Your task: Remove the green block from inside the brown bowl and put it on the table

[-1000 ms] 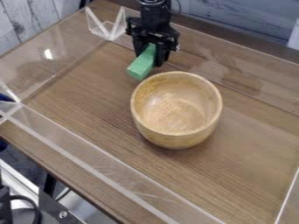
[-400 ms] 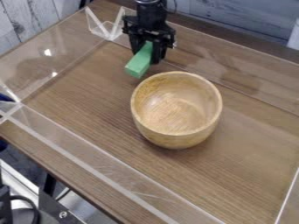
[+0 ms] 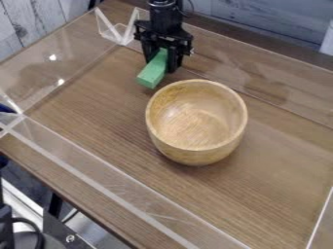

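Since the earlier frames the black gripper (image 3: 158, 56) and the green block (image 3: 154, 69) have shifted a little toward the left edge of the view, while the brown bowl (image 3: 197, 123) sits where it was. The gripper comes in from the top of the view, at twelve o'clock, its arm running out of the frame there, and its fingers are closed on the upper end of the block. The bright green bar hangs slanted from them, its free end pointing down toward seven o'clock. Seen from the middle of the bowl, the block is at eleven o'clock, outside the rim and near it; whether its lower end touches the table (image 3: 247, 199) cannot be told from this angle. The bowl, round, pale and thick-walled, stands on the wood-grain tabletop, just right of the middle of the view, its inside showing bare wood. A clear acrylic wall (image 3: 78, 160) runs along the table's edge from nine o'clock down to six, and a small clear corner piece (image 3: 117, 26) stands at eleven o'clock, left of the gripper. Black cables (image 3: 23, 229) lie at seven o'clock, past the acrylic.
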